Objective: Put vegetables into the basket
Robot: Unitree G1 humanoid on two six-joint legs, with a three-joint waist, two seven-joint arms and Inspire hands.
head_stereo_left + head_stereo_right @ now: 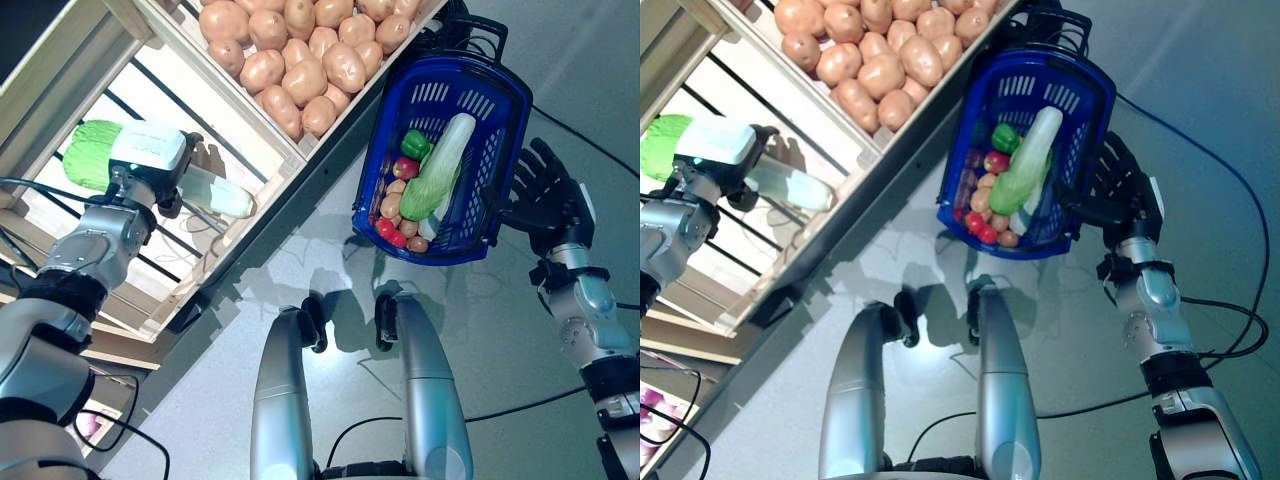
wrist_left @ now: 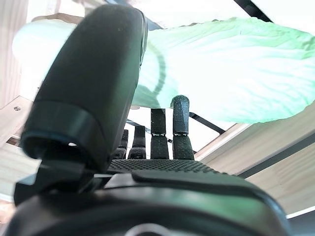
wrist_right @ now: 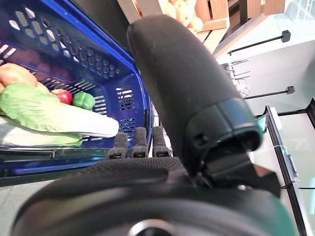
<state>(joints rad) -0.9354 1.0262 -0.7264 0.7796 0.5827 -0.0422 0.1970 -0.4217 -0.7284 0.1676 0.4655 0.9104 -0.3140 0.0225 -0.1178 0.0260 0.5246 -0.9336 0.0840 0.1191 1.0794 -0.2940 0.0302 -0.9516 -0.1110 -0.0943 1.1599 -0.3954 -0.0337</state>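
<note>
I see my right hand [image 1: 545, 200] nearest me at the lower right, its fingers [image 3: 140, 142] spread open beside the rim of the blue basket [image 1: 500, 105] and its thumb over that rim, so it is open at the basket above the grey floor [image 1: 500, 340]. Inside the basket lie a long napa cabbage [image 1: 440, 165], a green pepper [image 1: 415, 143], a red apple-like piece [image 1: 405, 167] and some potatoes and small red vegetables [image 1: 392, 232] at the lower end. On my left, my left hand [image 1: 160, 185] reaches into the wooden shelf [image 1: 250, 215]; it is open over a second napa cabbage [image 1: 95, 150], thumb over the pale stalk and fingers [image 2: 179, 128] spread. Farther off, the upper shelf bin holds a heap of potatoes [image 1: 300, 50], just beside the basket's far rim.
</note>
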